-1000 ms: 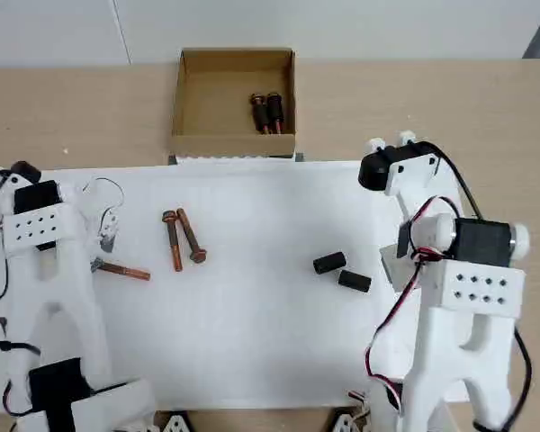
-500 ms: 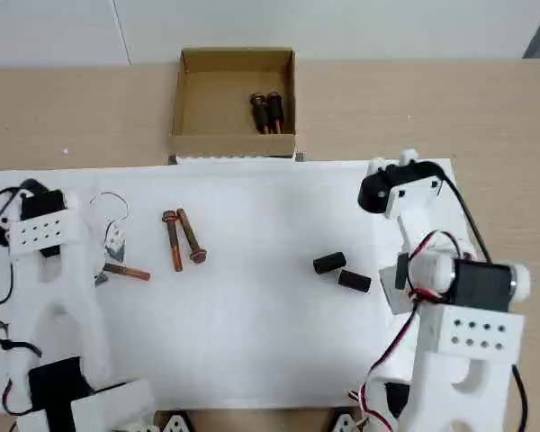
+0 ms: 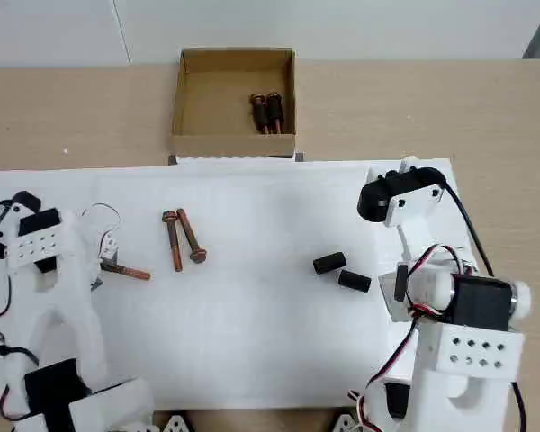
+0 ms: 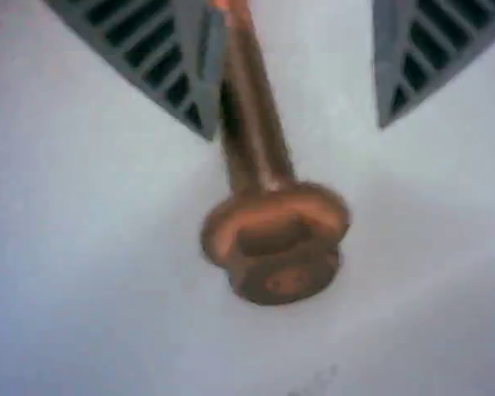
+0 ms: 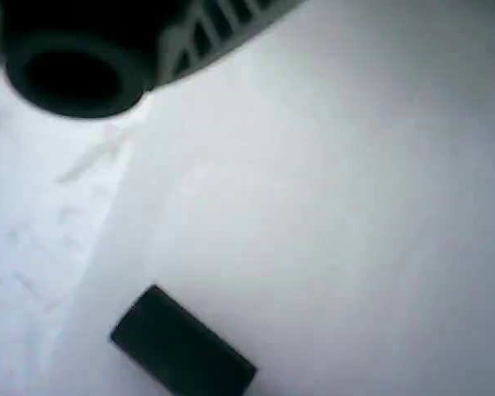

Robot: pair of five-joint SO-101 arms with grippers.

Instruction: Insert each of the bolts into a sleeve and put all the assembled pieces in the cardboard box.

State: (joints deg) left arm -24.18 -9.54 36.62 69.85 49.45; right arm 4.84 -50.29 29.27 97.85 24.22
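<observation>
**A:** Three bolts loose on the white sheet [image 3: 252,351], is that right?

**B:** Right. A pair of bolts [image 3: 173,243] lies side by side, left of the sheet's middle, heads at opposite ends. The third bolt [image 4: 274,243] lies near the sheet's left edge.

**A:** Does the left gripper [image 4: 297,125] have that one?

**B:** Not clamped. Its jaws are spread to either side of the shank. One jaw is touching the shank, the other is well apart from it, and the head sticks out past the tips onto the sheet.

**A:** And the sleeves?

**B:** Two lie toward the sheet's right edge, close together but not touching. The nearer sleeve [image 3: 354,281] is just beside the right gripper [image 3: 391,290], and the second sleeve [image 3: 328,263] is a little farther in toward the middle.

**A:** Is that gripper holding anything?

**B:** Yes, it holds a third sleeve. Its wrist view has that sleeve's open end between the jaws.

**A:** Where is the cardboard box [image 3: 187,144]?

**B:** On the bare table [image 3: 72,108], just beyond the sheet's far edge, about midway along it. Two assembled pieces [image 3: 266,110] lie together against its right wall.
</observation>
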